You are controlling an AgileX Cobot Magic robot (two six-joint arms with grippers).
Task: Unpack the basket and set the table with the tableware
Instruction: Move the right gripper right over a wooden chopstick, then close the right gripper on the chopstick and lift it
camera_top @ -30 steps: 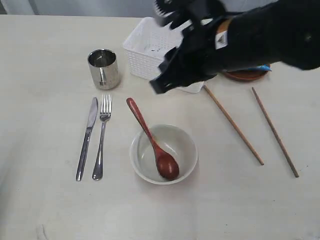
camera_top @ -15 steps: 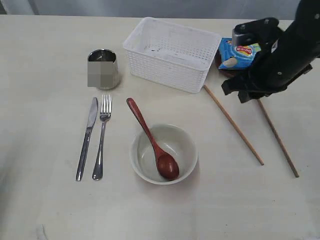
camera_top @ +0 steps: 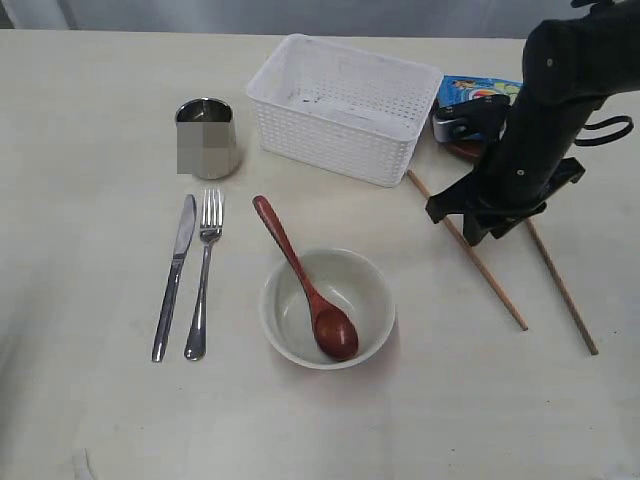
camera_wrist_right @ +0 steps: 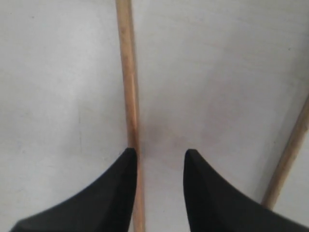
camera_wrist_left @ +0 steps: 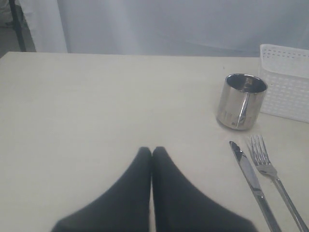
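Observation:
My right gripper [camera_top: 478, 222] is low over the table [camera_top: 100, 420], above the left of two wooden chopsticks [camera_top: 497, 290]. In the right wrist view the gripper [camera_wrist_right: 158, 157] is open; that chopstick [camera_wrist_right: 128, 72] lies flat along the inner edge of one finger. The second chopstick [camera_wrist_right: 289, 154] lies off to the side, outside the jaws. The white basket [camera_top: 340, 105] shows nothing inside. Cup [camera_top: 207, 137], knife [camera_top: 175, 275], fork [camera_top: 203, 270] and a cream bowl [camera_top: 345, 345] holding the wooden spoon [camera_top: 305, 280] are laid out. My left gripper [camera_wrist_left: 152, 151] is shut and empty, well away from the cup [camera_wrist_left: 240, 101].
A blue chip bag [camera_top: 475, 95] rests on a small brown plate [camera_top: 465, 152] just right of the basket, behind my right arm. The right chopstick [camera_top: 565, 295] runs towards the front right. In the left wrist view the knife [camera_wrist_left: 251, 179] and fork [camera_wrist_left: 270, 169] lie off to the right of my fingers.
My right arm has swung from above the basket to the right and come down over the chopsticks. The tableware has not moved.

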